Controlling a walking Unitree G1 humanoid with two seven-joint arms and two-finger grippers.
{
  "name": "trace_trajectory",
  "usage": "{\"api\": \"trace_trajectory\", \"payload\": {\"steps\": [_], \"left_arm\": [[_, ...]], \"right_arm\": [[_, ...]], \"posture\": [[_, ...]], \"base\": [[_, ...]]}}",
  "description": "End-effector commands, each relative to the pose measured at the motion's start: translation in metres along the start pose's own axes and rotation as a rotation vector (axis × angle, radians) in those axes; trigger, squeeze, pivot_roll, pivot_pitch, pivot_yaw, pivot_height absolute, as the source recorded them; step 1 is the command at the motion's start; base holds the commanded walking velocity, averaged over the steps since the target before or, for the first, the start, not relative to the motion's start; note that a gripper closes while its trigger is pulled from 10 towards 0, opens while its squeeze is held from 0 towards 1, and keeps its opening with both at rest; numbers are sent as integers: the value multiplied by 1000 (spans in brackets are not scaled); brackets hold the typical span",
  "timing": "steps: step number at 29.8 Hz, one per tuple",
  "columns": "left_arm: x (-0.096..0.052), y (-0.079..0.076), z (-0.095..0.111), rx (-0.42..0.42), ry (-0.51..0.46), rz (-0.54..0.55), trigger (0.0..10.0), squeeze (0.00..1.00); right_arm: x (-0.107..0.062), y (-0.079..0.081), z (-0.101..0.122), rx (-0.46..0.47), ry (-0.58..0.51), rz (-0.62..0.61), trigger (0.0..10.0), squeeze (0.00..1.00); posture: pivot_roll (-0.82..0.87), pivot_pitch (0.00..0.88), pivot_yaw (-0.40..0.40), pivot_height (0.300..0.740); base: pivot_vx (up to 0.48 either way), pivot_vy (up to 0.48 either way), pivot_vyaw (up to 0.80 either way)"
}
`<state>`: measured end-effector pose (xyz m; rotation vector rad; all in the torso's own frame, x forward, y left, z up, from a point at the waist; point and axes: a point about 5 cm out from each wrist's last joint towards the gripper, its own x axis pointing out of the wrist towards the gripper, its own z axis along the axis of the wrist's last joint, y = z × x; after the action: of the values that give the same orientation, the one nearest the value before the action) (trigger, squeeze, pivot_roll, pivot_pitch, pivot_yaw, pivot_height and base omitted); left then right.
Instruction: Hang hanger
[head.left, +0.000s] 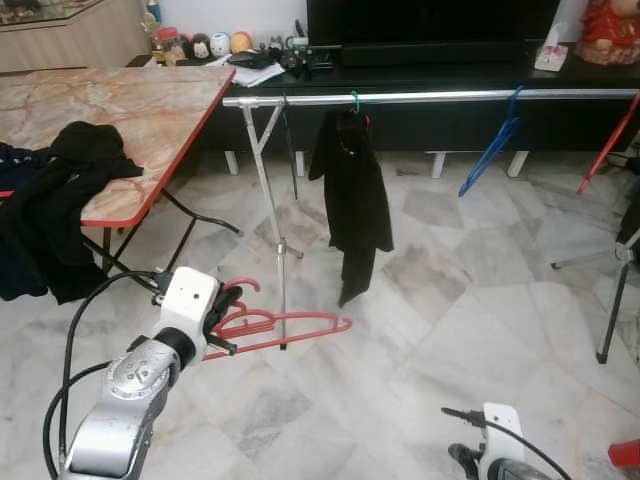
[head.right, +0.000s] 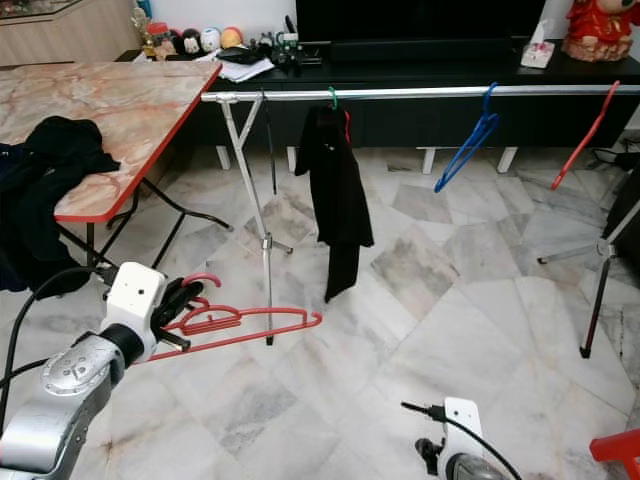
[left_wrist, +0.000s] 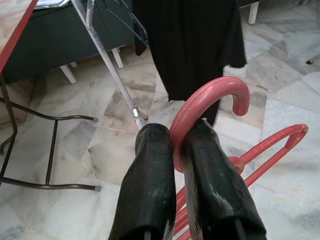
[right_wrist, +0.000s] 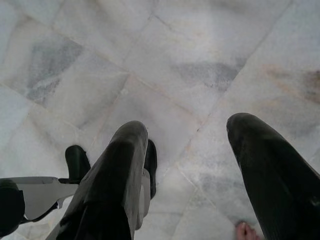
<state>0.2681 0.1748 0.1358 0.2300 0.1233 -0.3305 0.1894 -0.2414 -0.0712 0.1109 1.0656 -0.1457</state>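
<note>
2 black fingers of the left gripper (left_wrist: 177, 150) pinch the red plastic hanger (head.left: 290, 328) below its hook. Light and stiff, it likely swings. Right gripper (right_wrist: 187, 160) hangs spread.

Silver arms; black-fingered tool (left_wrist: 172, 165); black cables

Count of items observed. Hangers: at least five in total, namely two red hangers (head.left: 285, 327) (head.left: 608, 145), one blue hanger (head.left: 492, 147), one dark hanger and one green-hooked hanger (head.left: 354, 101) carrying a black garment (head.left: 352, 200). Rails: one clothes rail (head.left: 430, 97). Tables: one marble-top table (head.left: 130, 105).
</note>
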Motion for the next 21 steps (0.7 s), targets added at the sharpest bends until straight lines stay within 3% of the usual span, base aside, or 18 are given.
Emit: {"api": "trace_trajectory", "payload": {"steps": [1,10,16,17,20,21], "left_arm": [[1,3,5,9,-21,10,10000,0],[2,0,6,6,-24,-7,10000,0],[2,-2,7,4,-26,-18,10000,0],[2,-2,7,3,-27,-20,10000,0],[3,-2,7,3,-28,-22,10000,0],[3,-3,7,3,-28,-23,10000,0]], "right_arm": [[0,2,-2,16,4,-4,10000,1000],[-1,-6,-6,-36,7,-18,10000,1000],[-1,-2,-9,-37,8,13,10000,1000],[0,0,-10,-86,15,18,10000,1000],[0,3,-12,-96,18,39,10000,1000],[0,4,-11,-102,14,37,10000,345]], "posture": [[-73,45,52,740],[-74,47,53,740],[-75,49,52,740],[-74,50,51,740],[-74,50,51,740],[-74,50,50,740]], "base": [[0,0,0],[0,0,0],[0,0,0],[0,0,0],[0,0,0],[0,0,0]]}}
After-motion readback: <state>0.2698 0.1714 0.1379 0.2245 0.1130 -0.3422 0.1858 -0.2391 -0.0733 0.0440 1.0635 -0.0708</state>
